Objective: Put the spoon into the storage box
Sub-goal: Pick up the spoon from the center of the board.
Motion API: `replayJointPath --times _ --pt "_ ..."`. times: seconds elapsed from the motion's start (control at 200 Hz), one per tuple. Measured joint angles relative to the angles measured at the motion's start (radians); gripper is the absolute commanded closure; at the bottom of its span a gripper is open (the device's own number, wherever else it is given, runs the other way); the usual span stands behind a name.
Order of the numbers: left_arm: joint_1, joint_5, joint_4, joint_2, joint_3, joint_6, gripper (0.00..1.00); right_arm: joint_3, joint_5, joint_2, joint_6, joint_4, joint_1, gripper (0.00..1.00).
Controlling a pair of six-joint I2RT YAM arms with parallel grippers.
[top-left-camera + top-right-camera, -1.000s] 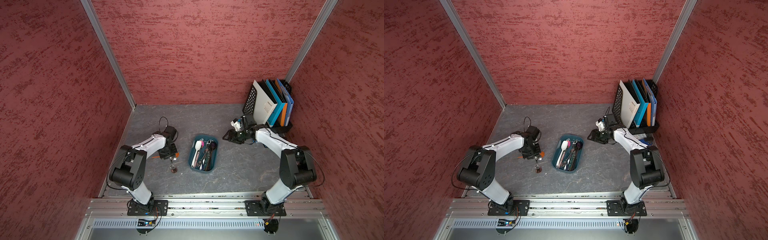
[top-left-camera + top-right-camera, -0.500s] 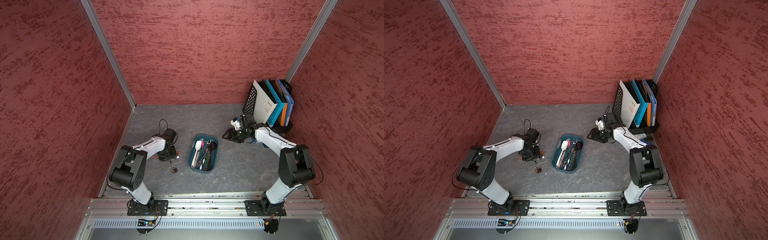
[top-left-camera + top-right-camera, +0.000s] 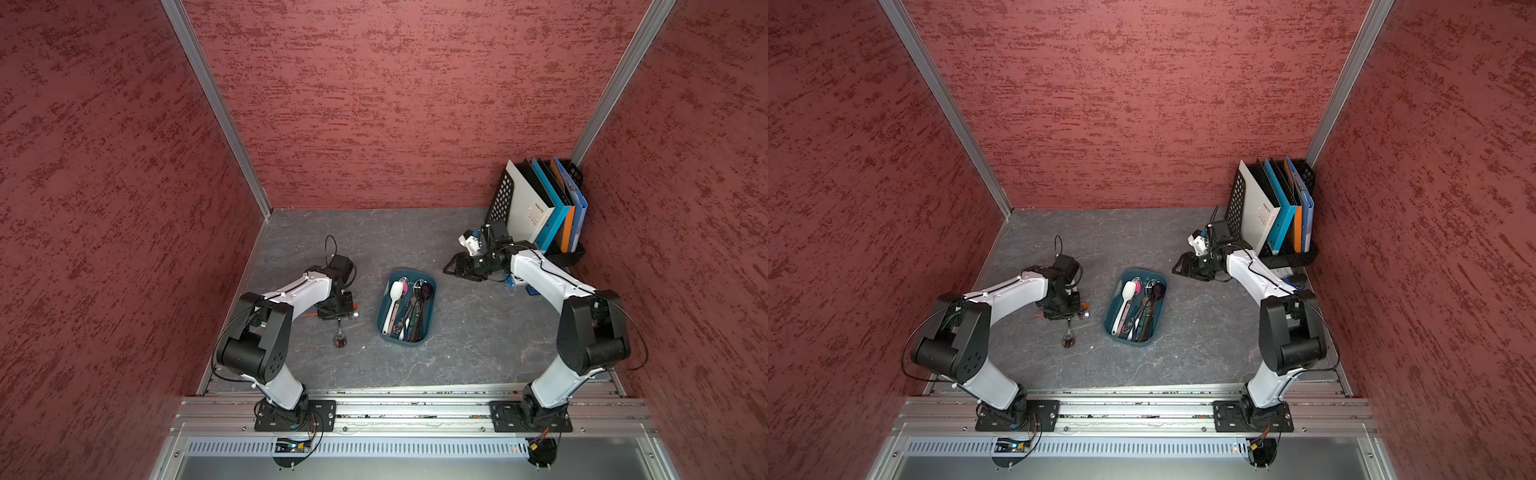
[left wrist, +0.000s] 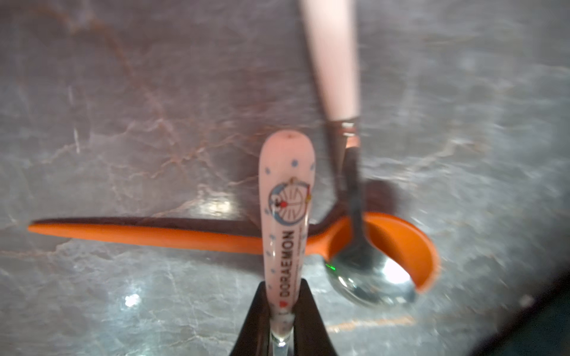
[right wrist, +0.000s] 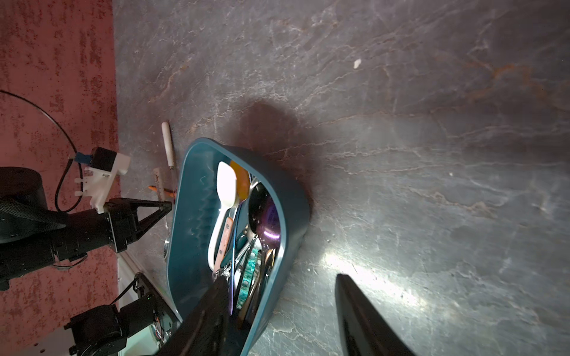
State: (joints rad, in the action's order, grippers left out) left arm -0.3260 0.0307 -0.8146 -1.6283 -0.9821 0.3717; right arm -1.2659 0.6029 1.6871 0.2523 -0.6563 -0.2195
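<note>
My left gripper is shut on the pink Doraemon handle of a spoon. In both top views that spoon's metal bowl points toward the front, below the left gripper, left of the storage box. The storage box is a dark teal tray holding several utensils. My right gripper hangs open behind the box's right end, holding nothing.
Under the held handle lies an orange spoon, with a pink-handled metal spoon resting in its bowl. A black mesh file rack with folders stands at the back right. Red walls close in on three sides.
The left gripper has shut on the spoon's handle. The right arm has risen slightly.
</note>
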Motion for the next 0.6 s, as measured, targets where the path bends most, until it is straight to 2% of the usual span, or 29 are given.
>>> replayJointPath --times 0.14,0.381,0.601 --pt "-0.029 -0.041 -0.061 0.004 -0.095 -0.036 1.00 -0.003 0.030 0.010 -0.005 -0.014 -0.035 0.42" --pt "-0.039 -0.132 -0.113 0.011 -0.276 0.071 1.00 0.019 0.071 0.012 0.090 0.088 -0.131 0.43" --pt "-0.137 -0.240 -0.126 -0.069 -0.404 0.130 1.00 0.002 0.081 0.060 0.161 0.187 -0.211 0.45"
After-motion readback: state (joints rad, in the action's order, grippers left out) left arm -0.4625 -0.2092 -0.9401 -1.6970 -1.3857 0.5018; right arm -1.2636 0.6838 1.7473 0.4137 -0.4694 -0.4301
